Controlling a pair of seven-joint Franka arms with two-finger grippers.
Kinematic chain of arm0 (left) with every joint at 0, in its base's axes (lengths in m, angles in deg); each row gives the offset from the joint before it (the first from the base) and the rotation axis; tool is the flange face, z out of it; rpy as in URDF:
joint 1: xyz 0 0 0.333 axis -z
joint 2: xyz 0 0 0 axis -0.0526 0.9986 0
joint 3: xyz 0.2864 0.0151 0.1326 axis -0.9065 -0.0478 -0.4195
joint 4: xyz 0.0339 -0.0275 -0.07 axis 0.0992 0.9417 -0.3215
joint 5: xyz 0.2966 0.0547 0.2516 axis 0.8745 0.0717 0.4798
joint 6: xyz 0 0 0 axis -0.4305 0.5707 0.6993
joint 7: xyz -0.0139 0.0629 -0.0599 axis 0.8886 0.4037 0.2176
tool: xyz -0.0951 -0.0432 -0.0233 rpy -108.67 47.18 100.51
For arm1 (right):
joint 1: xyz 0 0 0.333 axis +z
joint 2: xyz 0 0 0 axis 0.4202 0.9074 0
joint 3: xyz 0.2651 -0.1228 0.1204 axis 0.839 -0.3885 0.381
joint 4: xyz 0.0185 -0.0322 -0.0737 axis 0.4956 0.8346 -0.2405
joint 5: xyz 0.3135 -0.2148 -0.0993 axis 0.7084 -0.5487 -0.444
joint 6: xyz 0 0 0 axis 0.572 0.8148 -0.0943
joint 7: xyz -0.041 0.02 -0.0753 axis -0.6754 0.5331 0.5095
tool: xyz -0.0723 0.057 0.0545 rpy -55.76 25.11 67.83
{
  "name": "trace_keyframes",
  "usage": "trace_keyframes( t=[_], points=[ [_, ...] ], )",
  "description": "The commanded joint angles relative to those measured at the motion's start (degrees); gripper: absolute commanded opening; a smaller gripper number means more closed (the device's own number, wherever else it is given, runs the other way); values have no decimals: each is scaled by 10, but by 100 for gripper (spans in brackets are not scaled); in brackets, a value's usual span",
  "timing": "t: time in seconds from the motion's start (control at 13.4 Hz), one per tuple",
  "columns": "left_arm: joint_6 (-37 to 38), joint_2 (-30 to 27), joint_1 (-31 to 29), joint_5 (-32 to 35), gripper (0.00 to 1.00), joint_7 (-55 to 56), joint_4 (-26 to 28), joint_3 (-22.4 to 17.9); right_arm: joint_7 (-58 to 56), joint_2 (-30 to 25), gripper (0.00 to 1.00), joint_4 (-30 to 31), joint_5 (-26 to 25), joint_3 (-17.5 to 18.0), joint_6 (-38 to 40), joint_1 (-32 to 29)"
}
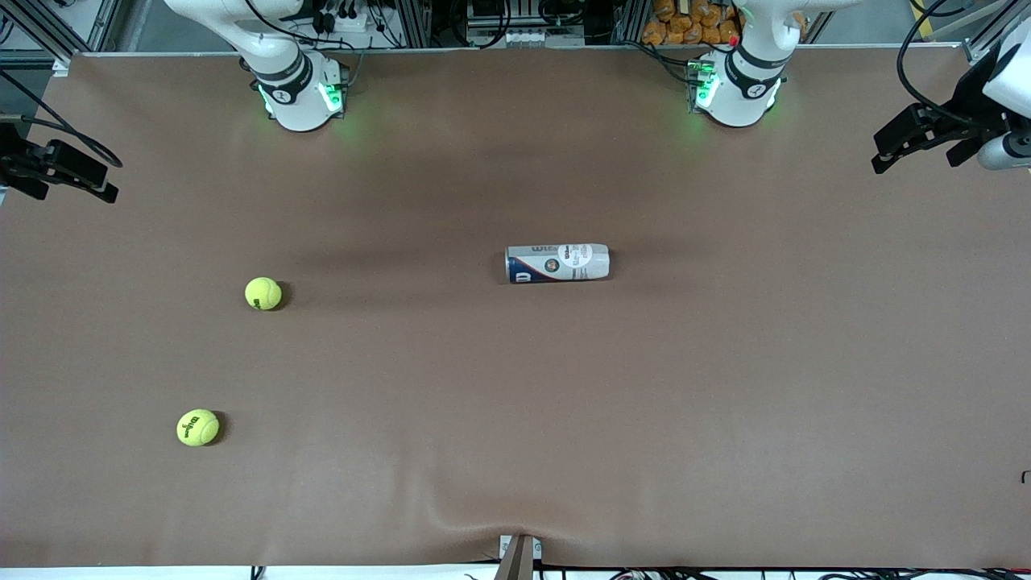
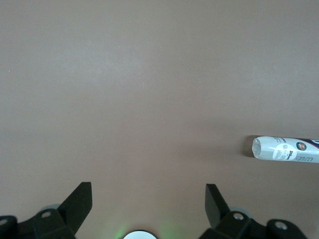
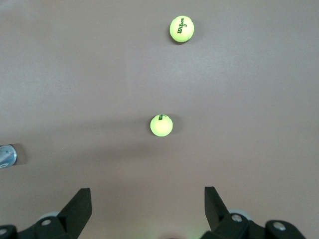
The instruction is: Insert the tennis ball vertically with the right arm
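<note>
Two yellow-green tennis balls lie toward the right arm's end of the table: one ball, and a second ball nearer the front camera. A white tennis ball can with a blue and red label lies on its side near the table's middle; just its metal end shows in the right wrist view. My right gripper hangs open and empty over the right arm's end of the table. My left gripper hangs open and empty over the left arm's end.
The brown table cover has a wrinkle by a clamp at the front edge. The two arm bases glow green along the edge farthest from the front camera, with cables and clutter past them.
</note>
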Motion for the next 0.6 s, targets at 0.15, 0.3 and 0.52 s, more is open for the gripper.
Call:
trace_keyframes(
  t=[0.15, 0.3, 0.52],
  points=[
    [8, 2, -8, 1, 100, -13, -2, 5, 7, -7, 100, 0, -7, -1, 6, 2],
    [8, 1, -8, 2, 100, -14, -3, 4, 8, -7, 100, 0, -7, -1, 6, 2],
    [4, 3, -9, 1, 100, -14, -2, 4, 8, -6, 100, 0, -6, -1, 5, 2]
  ],
)
